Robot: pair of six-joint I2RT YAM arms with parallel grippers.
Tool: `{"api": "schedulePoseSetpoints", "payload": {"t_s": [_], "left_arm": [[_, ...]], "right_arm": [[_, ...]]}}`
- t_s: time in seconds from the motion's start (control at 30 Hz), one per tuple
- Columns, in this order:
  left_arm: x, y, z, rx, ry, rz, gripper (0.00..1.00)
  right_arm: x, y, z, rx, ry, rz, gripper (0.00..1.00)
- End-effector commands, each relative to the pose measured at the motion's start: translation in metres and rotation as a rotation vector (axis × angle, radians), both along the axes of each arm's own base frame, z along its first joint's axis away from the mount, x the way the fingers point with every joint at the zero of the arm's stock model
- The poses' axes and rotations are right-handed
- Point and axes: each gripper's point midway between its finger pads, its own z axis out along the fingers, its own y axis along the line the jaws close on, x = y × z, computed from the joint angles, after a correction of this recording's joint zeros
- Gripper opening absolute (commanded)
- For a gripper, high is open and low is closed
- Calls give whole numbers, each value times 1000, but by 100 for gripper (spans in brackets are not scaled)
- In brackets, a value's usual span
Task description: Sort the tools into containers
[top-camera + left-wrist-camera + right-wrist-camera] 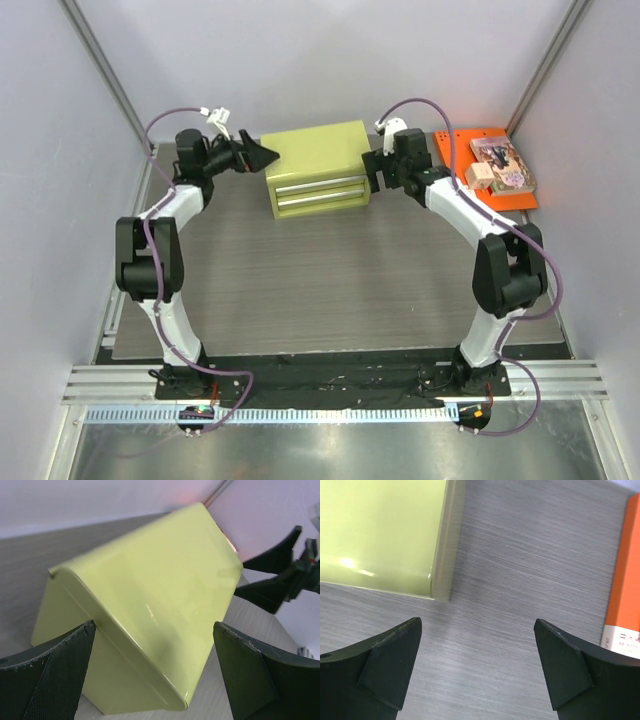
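Toolbox (316,150): glossy yellow-green, drawers (320,192) apparently shut

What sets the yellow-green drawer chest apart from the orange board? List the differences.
Colour: the chest is yellow-green, the orange board orange. Shape: the chest is a tall box with two shut drawers; the orange board lies flat. Load: the chest's top is bare, while the orange board carries packets. Both sit at the far end of the table.
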Motion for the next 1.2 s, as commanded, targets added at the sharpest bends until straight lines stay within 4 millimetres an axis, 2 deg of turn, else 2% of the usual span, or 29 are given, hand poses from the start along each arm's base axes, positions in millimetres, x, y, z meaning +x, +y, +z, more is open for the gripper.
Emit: {"api": "schedulePoseSetpoints", "payload": {"t_s": [0.0,0.1,0.2,0.4,0.43,0.47,0.53,0.57,0.63,0.73,0.77,0.83,0.87,0.97,1.0,1.03,1.1,1.17], "left_arm": [[25,12,51,-3,-148,48,100],[39,18,61,12,-174,59,100],[52,22,57,52,-196,84,100],[94,25,32,73,-201,101,100],[102,24,40,70,-224,97,100],[110,23,21,68,-193,92,100],[118,21,22,56,-204,82,100],[121,19,10,47,-186,69,100],[120,11,16,8,-190,40,100],[115,-1,12,-24,-174,-22,100],[110,-5,13,-29,-173,-49,100],[102,-10,12,-65,-143,-81,100],[97,-12,18,-81,-161,-106,100],[83,-18,25,-133,-145,-152,100],[76,-22,19,-139,-125,-175,100],[71,-23,25,-151,-118,-185,100],[58,-29,20,-155,-103,-218,100],[46,-35,28,-166,-106,-242,100]], "right_arm": [[-13,1,49,29,-104,28,99],[-22,2,52,36,-92,49,100],[-28,10,55,43,-89,86,100],[-36,39,38,52,-47,186,100],[-38,46,35,50,-41,201,100],[-38,48,34,51,-40,205,100],[-35,53,31,56,-41,201,100],[-35,54,30,55,-40,197,100],[-31,56,26,52,-35,189,100],[-26,60,22,49,-34,185,100],[-22,55,22,30,-42,146,100],[-16,56,24,29,-54,130,100],[-12,54,21,18,-54,112,100],[-4,54,26,14,-76,83,100],[-1,51,29,8,-88,64,100],[1,50,34,9,-107,57,100],[3,45,43,0,-141,33,100],[5,43,51,2,-163,21,100]]}}
